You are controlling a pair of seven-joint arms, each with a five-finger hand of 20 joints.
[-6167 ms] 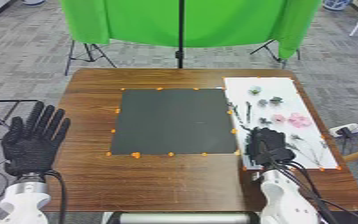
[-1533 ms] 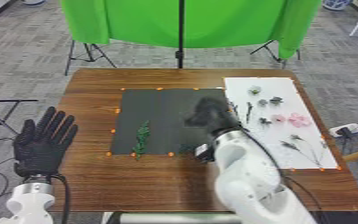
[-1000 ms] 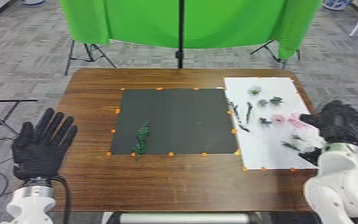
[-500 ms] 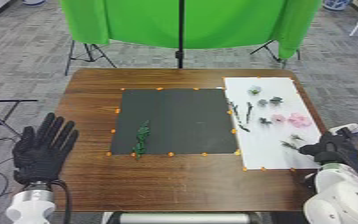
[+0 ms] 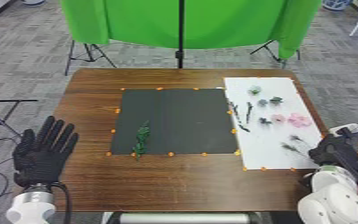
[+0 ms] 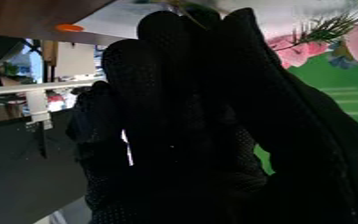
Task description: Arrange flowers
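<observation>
My right hand [image 5: 335,152] is at the right edge of the white sheet [image 5: 260,145], beside two thin-stemmed sprigs [image 5: 291,148]. In the right wrist view the right hand [image 6: 184,115] has its fingers mostly curled, with a thin stem [image 6: 190,16] at the fingertips; whether it touches them I cannot tell. A green leafy sprig [image 5: 142,139] lies upright on the left part of the dark square [image 5: 175,117]. Pink flowers [image 5: 298,120], small bluish-green blooms [image 5: 276,100], a pale flower [image 5: 255,90] and dark twigs [image 5: 248,112] lie on the white sheet. My left hand [image 5: 40,157] is open left of the table.
The brown wooden table [image 5: 158,185] carries both sheets, held by orange tabs [image 5: 170,154] round their edges. A green cloth [image 5: 193,25] hangs behind it. A white device with cables [image 5: 344,130] is beyond the table's right edge.
The leafy sprig, absent from the dark square at first, now lies there. My right hand has gone from the white sheet over the dark square to the white sheet's right edge.
</observation>
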